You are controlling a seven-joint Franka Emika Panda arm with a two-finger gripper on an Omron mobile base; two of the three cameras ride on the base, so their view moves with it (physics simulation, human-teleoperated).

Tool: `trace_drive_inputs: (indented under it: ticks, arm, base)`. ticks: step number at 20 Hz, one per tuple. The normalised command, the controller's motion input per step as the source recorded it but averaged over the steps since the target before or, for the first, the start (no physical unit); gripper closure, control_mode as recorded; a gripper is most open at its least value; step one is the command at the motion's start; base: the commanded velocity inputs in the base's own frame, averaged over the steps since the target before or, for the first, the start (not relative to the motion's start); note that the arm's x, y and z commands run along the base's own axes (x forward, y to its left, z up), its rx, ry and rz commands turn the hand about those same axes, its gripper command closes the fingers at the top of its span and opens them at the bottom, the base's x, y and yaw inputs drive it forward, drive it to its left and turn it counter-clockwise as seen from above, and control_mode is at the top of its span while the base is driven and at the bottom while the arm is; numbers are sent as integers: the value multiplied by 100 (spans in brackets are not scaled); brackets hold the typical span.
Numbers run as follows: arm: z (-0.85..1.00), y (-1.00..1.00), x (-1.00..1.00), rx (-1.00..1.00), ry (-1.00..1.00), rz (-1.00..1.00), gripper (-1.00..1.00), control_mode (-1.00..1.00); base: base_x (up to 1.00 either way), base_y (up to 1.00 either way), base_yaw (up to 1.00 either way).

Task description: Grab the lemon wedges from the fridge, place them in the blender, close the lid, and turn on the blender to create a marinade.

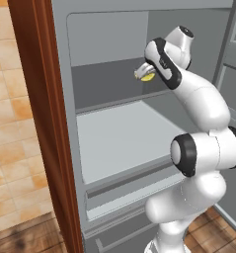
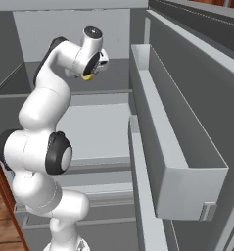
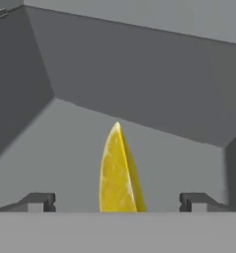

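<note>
The fridge (image 1: 104,39) stands open, and my arm reaches onto its upper shelf (image 1: 109,84). One yellow lemon wedge (image 3: 118,173) stands on edge on that grey shelf, right between my fingertips (image 3: 40,201). My gripper (image 3: 117,201) is open, with a gap between each tip and the wedge. The lemon wedge (image 1: 148,76) peeks out yellow by the hand in the left base view, and the same wedge (image 2: 88,77) shows under the hand in the right base view. The blender and the lid are out of view.
Below lies a wide pale shelf (image 1: 119,133) with drawers (image 1: 124,197) under it. The open fridge door (image 2: 187,98) with its deep bins (image 2: 177,162) stands close on the right. A brown wooden panel (image 1: 45,123) borders the fridge on the left.
</note>
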Motion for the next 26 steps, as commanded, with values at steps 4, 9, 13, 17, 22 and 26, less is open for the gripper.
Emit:
trace_drive_inputs:
  ticks: [4, 9, 13, 17, 22, 26]
  arm:
    - [-34, 22, 5, 0, 0, 9, -100, -100]
    - [-31, 11, 13, 0, 0, 9, -100, -100]
    - [-36, 7, 1, 0, 1, 9, 100, -100]
    - [-42, 11, 0, -2, 2, 8, 100, -100]
    - [-29, 13, 0, 0, 1, 7, 100, -100]
    - [-12, 4, -3, 0, 0, 5, 100, -100]
  base:
    - [0, 0, 0]
    - [0, 0, 0]
    - [0, 0, 0]
    - [0, 0, 0]
    - [0, 0, 0]
    - [0, 0, 0]
